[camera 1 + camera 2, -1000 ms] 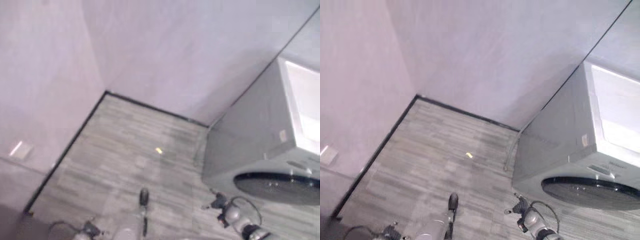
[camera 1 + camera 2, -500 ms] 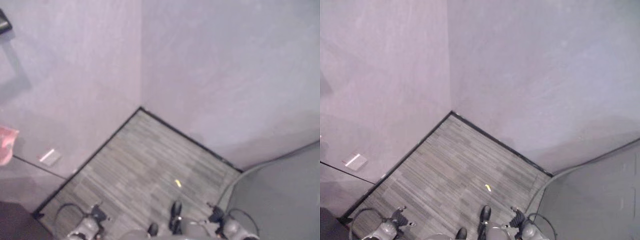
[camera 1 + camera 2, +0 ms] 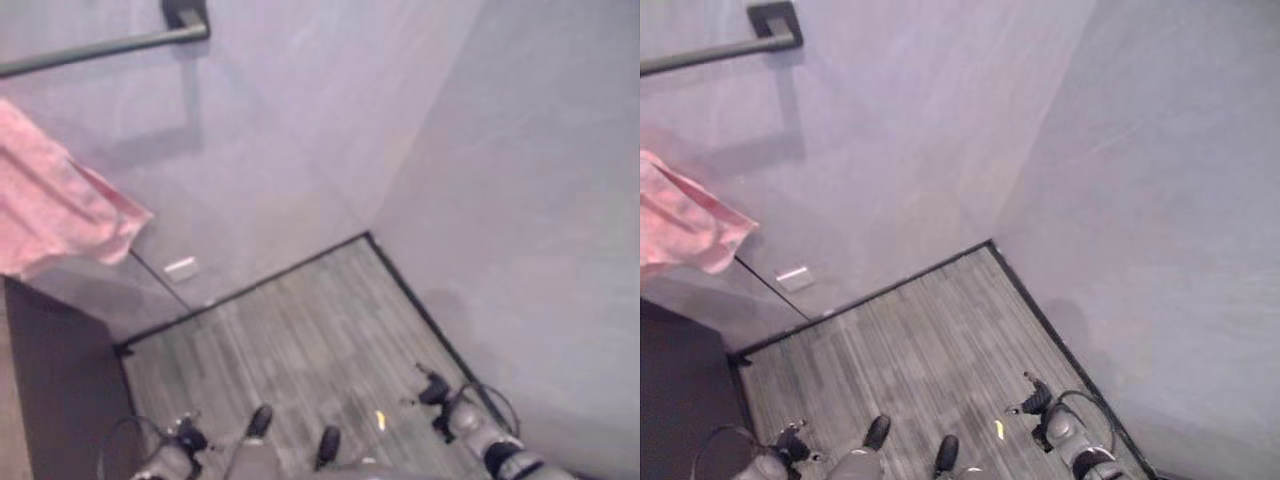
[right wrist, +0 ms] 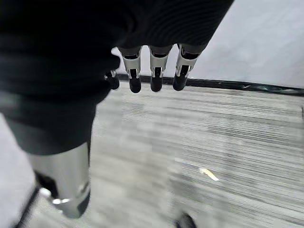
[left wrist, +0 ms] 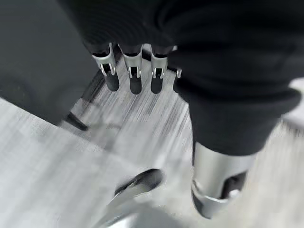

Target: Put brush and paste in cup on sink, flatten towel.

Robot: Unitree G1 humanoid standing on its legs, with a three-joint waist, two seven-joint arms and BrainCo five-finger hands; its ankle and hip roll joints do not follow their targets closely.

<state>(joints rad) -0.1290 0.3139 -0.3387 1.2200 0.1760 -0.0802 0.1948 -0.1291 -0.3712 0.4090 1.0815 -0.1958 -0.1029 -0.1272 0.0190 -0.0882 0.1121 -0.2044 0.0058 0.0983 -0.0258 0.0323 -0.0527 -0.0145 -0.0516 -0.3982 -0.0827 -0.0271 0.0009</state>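
Where cut off — pink towel [image 3: 60, 205]

Right hand [image 4: 71, 85], fingers [image 4: 156, 71] relaxed, above grey floor [image 4: 228, 142].

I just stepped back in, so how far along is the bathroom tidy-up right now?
Nothing looks done yet. The pink towel hangs bunched below the dark rail, not flattened. Nothing is in hand: the left robot hand and right robot hand hang open over the grey floor. Everything is left: brush, paste and towel.
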